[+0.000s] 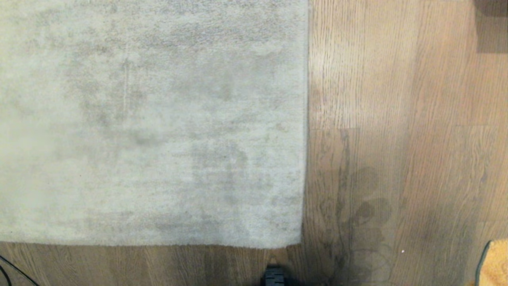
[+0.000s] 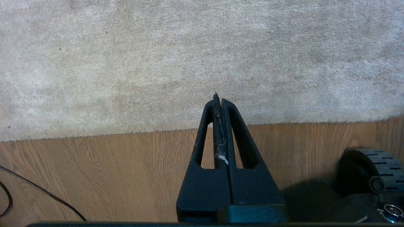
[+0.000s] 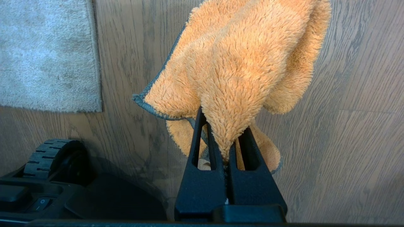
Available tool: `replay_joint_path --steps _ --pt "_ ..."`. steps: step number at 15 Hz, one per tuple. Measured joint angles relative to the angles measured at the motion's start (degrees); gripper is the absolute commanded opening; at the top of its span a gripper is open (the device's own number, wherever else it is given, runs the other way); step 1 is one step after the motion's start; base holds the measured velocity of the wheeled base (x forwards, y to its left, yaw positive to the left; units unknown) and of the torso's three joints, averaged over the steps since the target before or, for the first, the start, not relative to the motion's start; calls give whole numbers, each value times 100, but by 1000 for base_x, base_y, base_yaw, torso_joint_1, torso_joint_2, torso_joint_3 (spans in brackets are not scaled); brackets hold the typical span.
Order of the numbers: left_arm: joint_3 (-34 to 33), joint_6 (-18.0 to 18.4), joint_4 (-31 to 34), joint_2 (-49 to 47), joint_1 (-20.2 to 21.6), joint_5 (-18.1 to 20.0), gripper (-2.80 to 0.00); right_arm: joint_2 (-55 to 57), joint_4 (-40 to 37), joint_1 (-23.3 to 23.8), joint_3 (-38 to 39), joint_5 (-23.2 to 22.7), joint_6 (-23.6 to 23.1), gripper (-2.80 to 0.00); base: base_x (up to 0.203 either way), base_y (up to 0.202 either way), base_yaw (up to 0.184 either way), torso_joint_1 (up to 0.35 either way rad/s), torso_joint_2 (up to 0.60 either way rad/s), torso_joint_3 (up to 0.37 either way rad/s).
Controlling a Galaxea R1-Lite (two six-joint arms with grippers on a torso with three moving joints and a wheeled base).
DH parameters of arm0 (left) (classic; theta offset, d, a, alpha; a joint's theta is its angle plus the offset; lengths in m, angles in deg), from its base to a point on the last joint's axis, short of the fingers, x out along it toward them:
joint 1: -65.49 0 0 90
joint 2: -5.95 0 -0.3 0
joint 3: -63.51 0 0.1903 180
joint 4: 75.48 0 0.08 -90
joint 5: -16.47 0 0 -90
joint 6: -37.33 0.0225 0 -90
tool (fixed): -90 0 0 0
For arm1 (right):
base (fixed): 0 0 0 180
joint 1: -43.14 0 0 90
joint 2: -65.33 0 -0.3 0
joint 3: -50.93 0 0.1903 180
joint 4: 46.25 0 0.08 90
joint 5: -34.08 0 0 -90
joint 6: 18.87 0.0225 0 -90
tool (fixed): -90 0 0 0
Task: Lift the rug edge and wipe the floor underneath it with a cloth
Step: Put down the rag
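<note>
Orange-tan fuzzy cloth (image 3: 240, 63) hangs clamped between the right gripper (image 3: 228, 148) jaws above the wood floor (image 3: 347, 126), well apart from the flat rug edge (image 2: 126, 134), where the left gripper (image 2: 220, 101) hovers, jaws together and empty.

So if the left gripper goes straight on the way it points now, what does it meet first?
Probably the rug edge. The shut, empty left gripper points over the floor toward it, with nothing between; its height above the rug is unclear.
</note>
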Motion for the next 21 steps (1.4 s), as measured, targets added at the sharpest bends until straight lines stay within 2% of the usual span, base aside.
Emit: replay_joint_path --steps 15,21 --pt "5 -72 4 0 0 -50 -280 0 -6 0 0 0 -1 -280 0 0 0 0 0 0" --pt "7 -79 -2 0 2 -50 -280 2 5 0 0 2 0 -280 1 -165 4 4 3 2"
